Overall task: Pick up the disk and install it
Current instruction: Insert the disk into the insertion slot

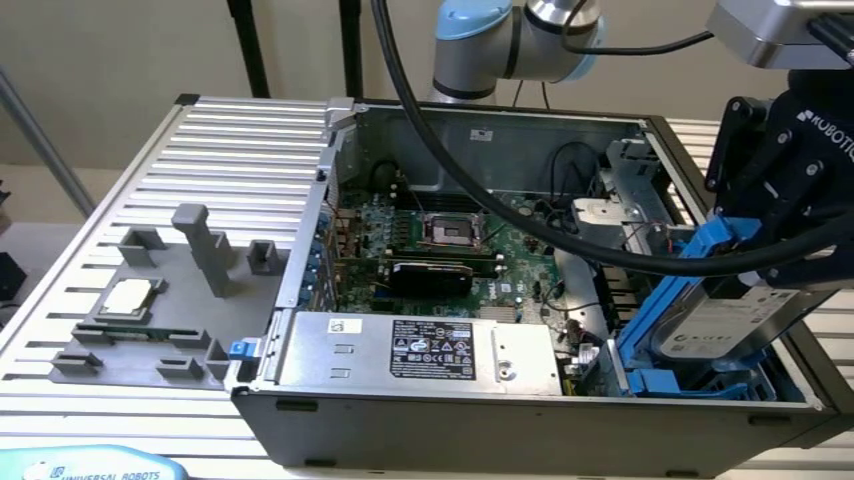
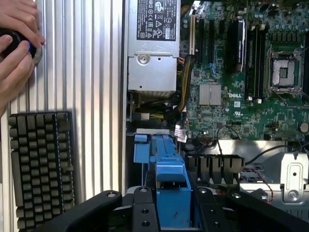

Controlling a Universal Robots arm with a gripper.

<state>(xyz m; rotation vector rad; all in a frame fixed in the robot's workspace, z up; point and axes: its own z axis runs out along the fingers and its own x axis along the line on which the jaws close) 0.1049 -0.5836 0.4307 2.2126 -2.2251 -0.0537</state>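
Gripper (image 1: 758, 250) sits at the right edge of the exterior view, jaws partway closed and clamped on the disk (image 1: 727, 322) by its blue rails. The disk hangs directly below the gripper, long axis steeply tilted. Its lower end is inside the blue drive bay (image 1: 663, 381), lower right of the computer case (image 1: 534, 425). Looks partly inserted, not seated.
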